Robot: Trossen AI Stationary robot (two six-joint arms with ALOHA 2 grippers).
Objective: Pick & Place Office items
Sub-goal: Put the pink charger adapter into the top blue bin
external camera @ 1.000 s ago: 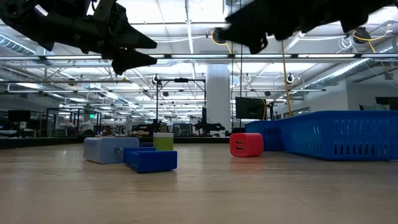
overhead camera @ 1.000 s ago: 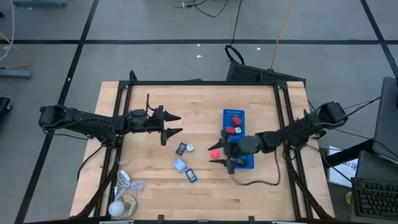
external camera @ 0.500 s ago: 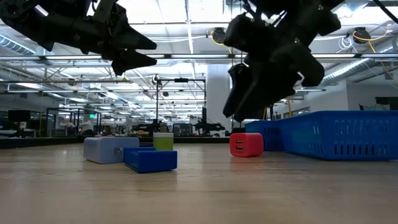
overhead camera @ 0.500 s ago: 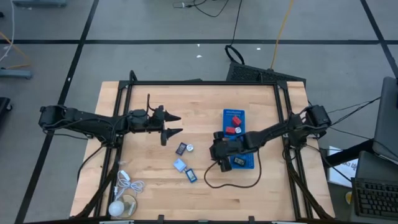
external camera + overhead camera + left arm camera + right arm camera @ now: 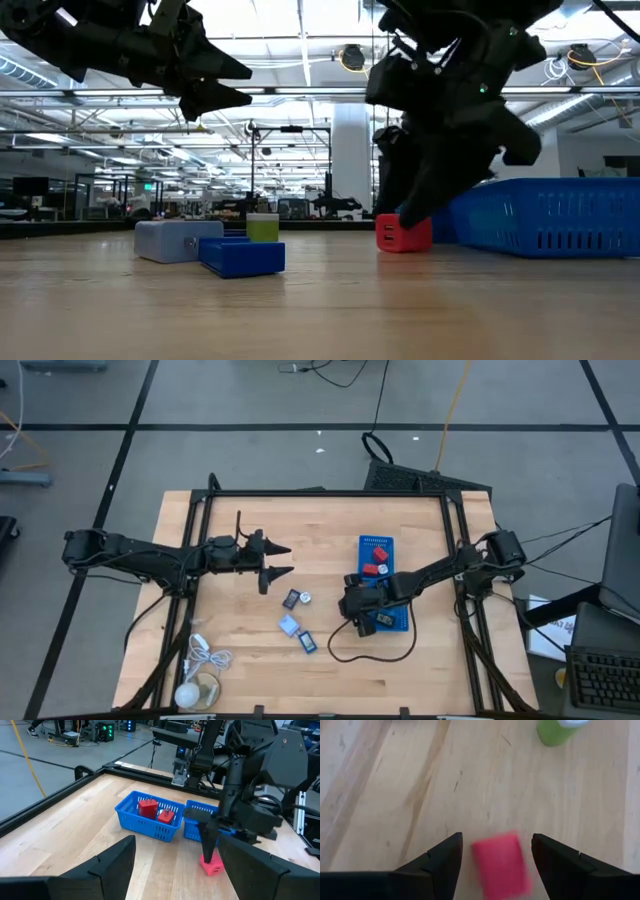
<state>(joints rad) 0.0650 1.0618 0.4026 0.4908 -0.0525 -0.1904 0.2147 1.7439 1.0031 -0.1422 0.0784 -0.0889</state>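
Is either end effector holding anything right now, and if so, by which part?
Nothing is held. The right end effector straddles the red block, open; the left end effector is empty.

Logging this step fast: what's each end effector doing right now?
Left end effector: open, empty, above the table.
Right end effector: open, straddling the small red plastic block, not gripping.
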